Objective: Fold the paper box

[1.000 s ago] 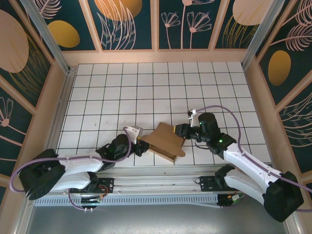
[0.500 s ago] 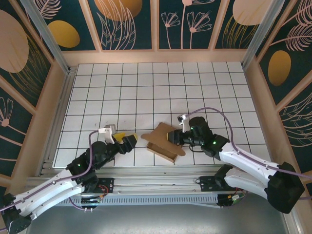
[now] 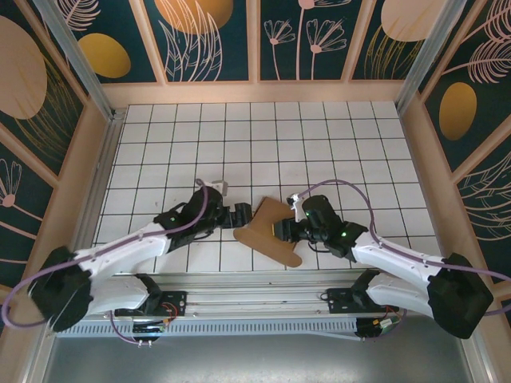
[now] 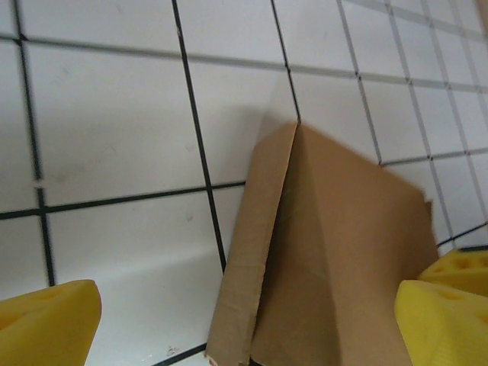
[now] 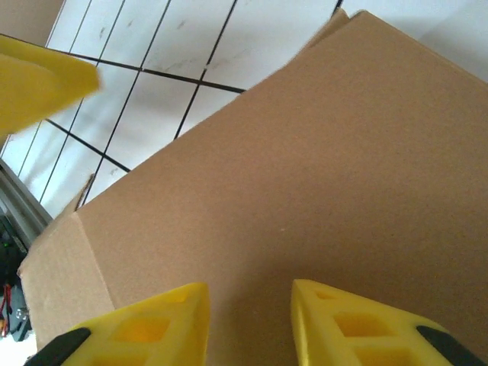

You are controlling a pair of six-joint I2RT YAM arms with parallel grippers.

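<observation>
Cardboard of the paper box (image 3: 270, 233), a tilted brown panel with a folded edge strip, sits just ahead of the widely released jaws of the left gripper (image 4: 245, 296), while the jaws of the right gripper (image 5: 250, 293), narrowly parted, sit right at its face; whether they pinch it I cannot tell.

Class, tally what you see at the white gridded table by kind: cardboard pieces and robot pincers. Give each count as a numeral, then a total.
Plain brown cardboard paper box: 1
Yellow-fingered two-finger pincers: 2 (left pincer, right pincer)
Total: 3
</observation>
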